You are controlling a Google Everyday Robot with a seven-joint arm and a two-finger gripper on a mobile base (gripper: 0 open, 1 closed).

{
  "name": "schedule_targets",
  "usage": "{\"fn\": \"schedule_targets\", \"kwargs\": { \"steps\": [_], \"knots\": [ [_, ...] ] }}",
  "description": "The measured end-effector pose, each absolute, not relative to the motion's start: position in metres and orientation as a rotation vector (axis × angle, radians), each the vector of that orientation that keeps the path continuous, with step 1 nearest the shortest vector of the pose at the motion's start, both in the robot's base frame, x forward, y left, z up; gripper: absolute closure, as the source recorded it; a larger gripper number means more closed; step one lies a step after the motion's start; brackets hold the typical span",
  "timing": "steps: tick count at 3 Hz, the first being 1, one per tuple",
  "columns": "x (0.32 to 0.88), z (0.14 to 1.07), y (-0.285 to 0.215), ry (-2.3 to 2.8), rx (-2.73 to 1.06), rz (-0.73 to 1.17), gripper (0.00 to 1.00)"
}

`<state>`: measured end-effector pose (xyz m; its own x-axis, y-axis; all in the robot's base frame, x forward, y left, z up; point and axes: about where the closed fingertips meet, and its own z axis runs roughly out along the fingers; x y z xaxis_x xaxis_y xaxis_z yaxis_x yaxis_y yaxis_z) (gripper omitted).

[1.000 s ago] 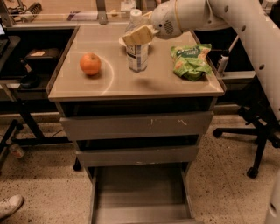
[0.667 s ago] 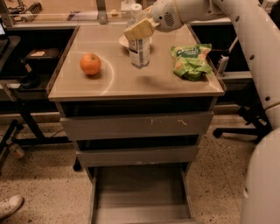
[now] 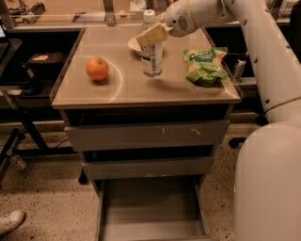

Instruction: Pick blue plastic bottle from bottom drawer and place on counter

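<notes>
The blue plastic bottle (image 3: 152, 56), clear with a white cap, is held upright over the beige counter (image 3: 127, 89) near its back middle. My gripper (image 3: 151, 34) is at the bottle's upper part, just under the cap, reaching in from the right on the white arm (image 3: 211, 12). The bottom drawer (image 3: 150, 229) is pulled out below the cabinet, and its tray looks bare.
An orange lies on the counter's left side. A green snack bag (image 3: 204, 66) lies at its right. A white bowl (image 3: 134, 44) sits behind the bottle. My white body (image 3: 268, 179) fills the right. A shoe (image 3: 10, 221) shows at the lower left.
The gripper stays at the top of the bottle, which is still held over the counter. The gripper has shifted slightly, and the bottle's white cap still shows above the gripper.
</notes>
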<state>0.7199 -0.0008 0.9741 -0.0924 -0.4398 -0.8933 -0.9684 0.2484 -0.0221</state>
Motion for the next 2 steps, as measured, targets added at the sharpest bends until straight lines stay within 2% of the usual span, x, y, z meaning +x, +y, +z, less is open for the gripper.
{"fn": "schedule_targets", "kwargs": {
  "steps": [2],
  "knots": [
    [0.727,0.950,0.007,1.706,-1.344,0.877,1.00]
  ]
}}
